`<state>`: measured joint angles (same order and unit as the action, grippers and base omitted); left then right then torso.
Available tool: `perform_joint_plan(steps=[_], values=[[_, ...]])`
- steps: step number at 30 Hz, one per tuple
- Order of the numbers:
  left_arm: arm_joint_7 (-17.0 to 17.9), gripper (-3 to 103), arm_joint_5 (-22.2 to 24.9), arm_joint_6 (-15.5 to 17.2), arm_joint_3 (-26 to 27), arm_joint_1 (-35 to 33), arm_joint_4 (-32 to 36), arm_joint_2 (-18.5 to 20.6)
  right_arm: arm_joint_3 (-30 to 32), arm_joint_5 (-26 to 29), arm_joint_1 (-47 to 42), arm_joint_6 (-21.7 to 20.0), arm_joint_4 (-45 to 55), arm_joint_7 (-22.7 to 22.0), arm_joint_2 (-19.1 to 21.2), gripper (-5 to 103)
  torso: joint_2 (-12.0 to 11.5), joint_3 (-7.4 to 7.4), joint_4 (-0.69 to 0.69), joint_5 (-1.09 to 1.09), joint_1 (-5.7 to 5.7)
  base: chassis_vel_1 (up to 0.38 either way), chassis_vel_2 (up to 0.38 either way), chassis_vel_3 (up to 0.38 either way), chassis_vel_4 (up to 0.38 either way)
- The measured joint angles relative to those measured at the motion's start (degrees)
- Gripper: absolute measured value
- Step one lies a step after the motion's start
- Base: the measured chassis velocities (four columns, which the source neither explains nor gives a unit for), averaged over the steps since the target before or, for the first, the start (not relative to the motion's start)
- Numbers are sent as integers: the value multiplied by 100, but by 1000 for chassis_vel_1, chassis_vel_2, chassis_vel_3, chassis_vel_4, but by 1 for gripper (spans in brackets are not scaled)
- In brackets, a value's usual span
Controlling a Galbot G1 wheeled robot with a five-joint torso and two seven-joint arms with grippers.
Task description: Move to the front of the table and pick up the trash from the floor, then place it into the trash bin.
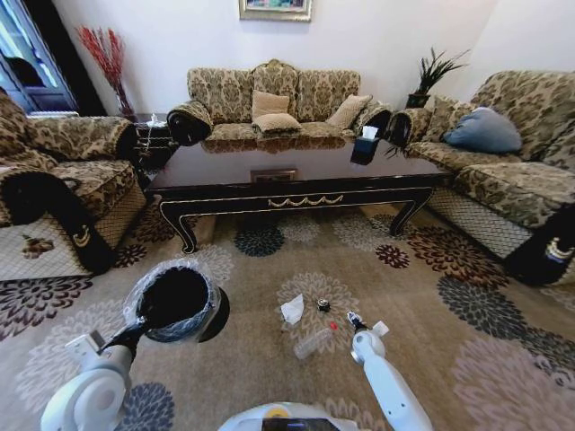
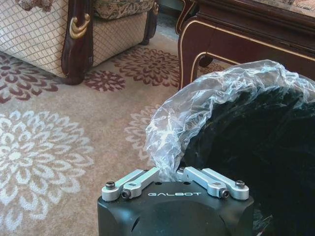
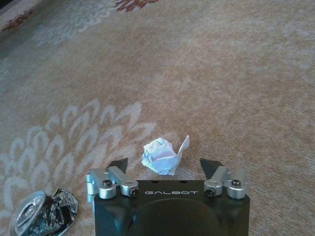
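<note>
Carpeted sitting room, floor beige with flower medallions, table across mid-frame, still farther ahead. Left gripper clamped on trash bin rim, lower left. Right gripper spread wide around crumpled tissue, low centre. Bottle and cap lying on carpet nearby; nothing visibly binned yet

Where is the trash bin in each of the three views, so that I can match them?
Head view: the trash bin is lower left, held by the left gripper, before the table.
Left wrist view: at right, its bag rim clamped in the gripper.
Right wrist view: aimed elsewhere; the open right gripper brackets a white crumpled scrap.
Shared landmark: the flowered floor.
</note>
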<state>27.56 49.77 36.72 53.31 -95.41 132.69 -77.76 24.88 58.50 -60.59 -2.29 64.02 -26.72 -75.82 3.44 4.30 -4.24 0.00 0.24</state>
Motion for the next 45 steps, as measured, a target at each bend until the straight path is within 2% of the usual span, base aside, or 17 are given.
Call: perform_joint_plan(steps=[1,4,6,7,9,13,15,18,20,23,26,28,34,38,39,42,45], values=[[1,2,-1,0,0,7,-5,6,-8,-12,5,6,-20,10,-3,86,0,0,0,0,0,0,0,0,0],[0,2,-3,-13,-4,48,-69,44,-32,-95,30,51,-105,71,-38,64,0,0,0,0,0,0,0,0,0],[1,2,-7,-15,-8,53,-83,45,-35,-124,33,69,-128,83,-46,64,0,0,0,0,0,0,0,0,0],[1,2,-16,-19,-27,70,-130,45,-43,-230,54,139,-228,137,-63,53,0,0,0,0,0,0,0,0,0],[1,2,-17,-21,-34,77,-145,44,-44,-270,66,164,-270,153,-66,53,0,0,0,0,0,0,0,0,0],[-9,2,-29,-59,-100,153,-287,42,-27,-472,145,287,-476,188,-70,32,0,0,0,0,0,0,0,0,0],[-10,2,-32,-62,-112,164,-309,43,-22,-490,147,296,-486,188,-68,32,0,0,0,0,0,0,0,0,0],[-18,2,-53,-68,-211,250,-409,47,35,-565,141,361,-502,193,-43,15,0,0,1,0,0,0,0,0,0],[-19,2,-58,-68,-228,263,-418,47,43,-570,131,369,-485,193,-37,15,0,0,1,0,0,0,0,0,0],[-30,2,-133,-69,-396,352,-468,47,61,-566,-64,452,-12,215,36,2,0,0,0,1,0,0,0,0,0],[-31,2,-204,-69,-509,402,-472,57,35,-544,-252,525,425,323,101,1,0,0,1,0,0,0,0,0,0],[-38,2,-310,-54,-711,512,-472,89,-59,-539,-655,704,1211,643,235,0,0,0,0,-1,0,0,0,0,0],[-48,2,-475,-49,-1135,731,-596,148,-251,-618,-1175,1086,2107,1305,430,0,0,0,-2,1,0,0,0,0,0],[-48,2,-726,-65,-1881,1006,-1029,-12,-647,-768,-1549,1663,3059,2412,794,0,0,0,-1,1,0,0,0,0,0],[-48,2,-726,-65,-1881,1006,-1029,-12,-647,-768,-1549,1663,3059,2412,794,0,0,0,-1,1,0,0,0,0,0],[-92,2,-1111,-177,-2358,1157,-1468,-242,-1090,-871,-1653,2016,3607,3082,1274,0,0,0,0,0,0,0,0,0,0],[-104,2,-1211,-201,-2484,1201,-1591,-318,-1261,-924,-1639,2156,3730,3280,1446,0,0,0,1,0,0,0,0,0,0]])
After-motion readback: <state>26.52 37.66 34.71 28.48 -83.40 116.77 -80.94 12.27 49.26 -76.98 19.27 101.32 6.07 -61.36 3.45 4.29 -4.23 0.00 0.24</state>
